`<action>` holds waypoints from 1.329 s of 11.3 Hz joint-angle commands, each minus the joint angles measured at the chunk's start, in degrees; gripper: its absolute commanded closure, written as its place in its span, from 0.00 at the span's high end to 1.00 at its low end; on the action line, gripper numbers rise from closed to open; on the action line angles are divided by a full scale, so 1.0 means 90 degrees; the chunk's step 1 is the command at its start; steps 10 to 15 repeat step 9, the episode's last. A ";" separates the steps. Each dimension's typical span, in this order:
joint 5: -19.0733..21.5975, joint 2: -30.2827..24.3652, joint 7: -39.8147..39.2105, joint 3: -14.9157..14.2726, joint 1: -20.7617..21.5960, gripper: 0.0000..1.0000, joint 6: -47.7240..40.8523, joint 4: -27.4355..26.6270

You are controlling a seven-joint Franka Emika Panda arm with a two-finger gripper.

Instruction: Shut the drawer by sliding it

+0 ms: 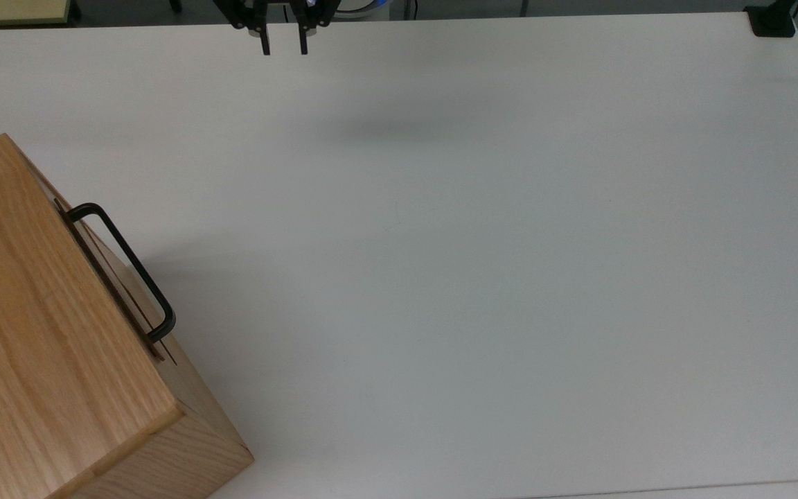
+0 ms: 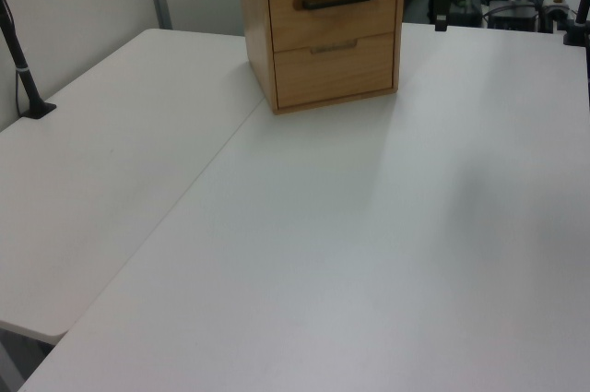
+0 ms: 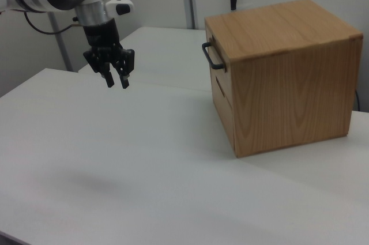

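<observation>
Pincer (image 1: 283,47) upper body cropped.

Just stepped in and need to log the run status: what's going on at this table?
A Franka arm is working with a wooden cabinet on a white table. The top drawer, with its black bar handle, sits flush with the cabinet front, so it looks closed. The tool hangs open and empty above the table, well apart from the cabinet, holding nothing.
</observation>
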 commanded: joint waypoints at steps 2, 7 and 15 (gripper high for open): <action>0.0083 -0.0108 -0.0031 -0.0030 0.0039 1.00 0.0023 -0.0194; 0.0132 -0.0128 0.1141 -0.0001 0.0058 1.00 0.0140 -0.0184; 0.0132 -0.0118 0.1152 -0.0011 0.0039 1.00 0.0150 -0.0174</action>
